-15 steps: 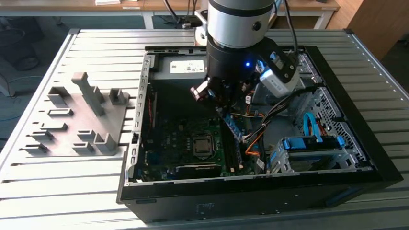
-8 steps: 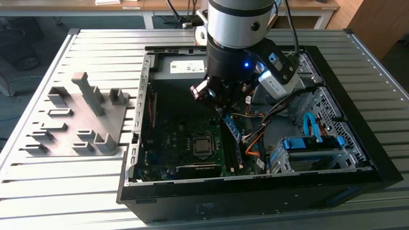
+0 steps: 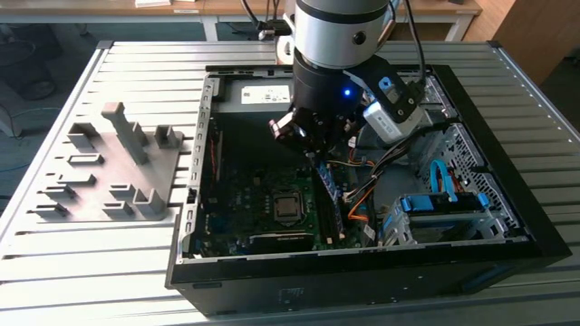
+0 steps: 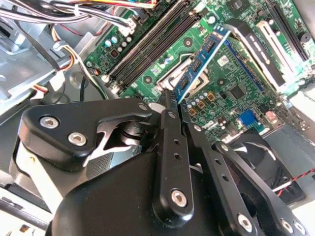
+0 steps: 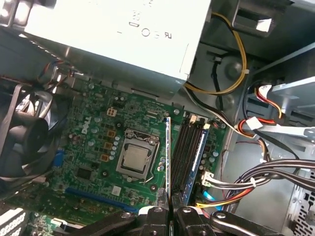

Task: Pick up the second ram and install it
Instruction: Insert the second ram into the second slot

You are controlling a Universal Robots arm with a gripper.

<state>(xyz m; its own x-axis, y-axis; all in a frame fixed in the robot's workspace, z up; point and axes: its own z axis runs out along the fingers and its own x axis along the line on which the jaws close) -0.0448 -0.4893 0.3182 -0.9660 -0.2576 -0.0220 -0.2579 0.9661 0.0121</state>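
Note:
My gripper (image 3: 311, 155) is inside the open computer case (image 3: 507, 224), shut on the second ram (image 4: 199, 59), a thin blue-green stick with dark chips. In the first wrist view the ram (image 5: 169, 157) shows edge-on, running out from my gripper (image 5: 170, 210) between the processor socket (image 5: 135, 160) and the long black slots (image 5: 184, 150). It hangs just above the green motherboard (image 3: 240, 200), roughly parallel to the slots (image 4: 152, 44). Whether it touches a slot I cannot tell. In the second wrist view my gripper (image 4: 173, 101) pinches the stick's near end.
A blue strip (image 5: 199, 152) stands in the slot bank's outer side. Bundled cables (image 5: 256, 182) lie beside the slots, with the power supply (image 5: 113, 29) and a fan (image 5: 19, 137) nearby. A drive cage (image 3: 444, 207) is on the exterior view's right, a grey slotted holder block (image 3: 118, 170) on its left.

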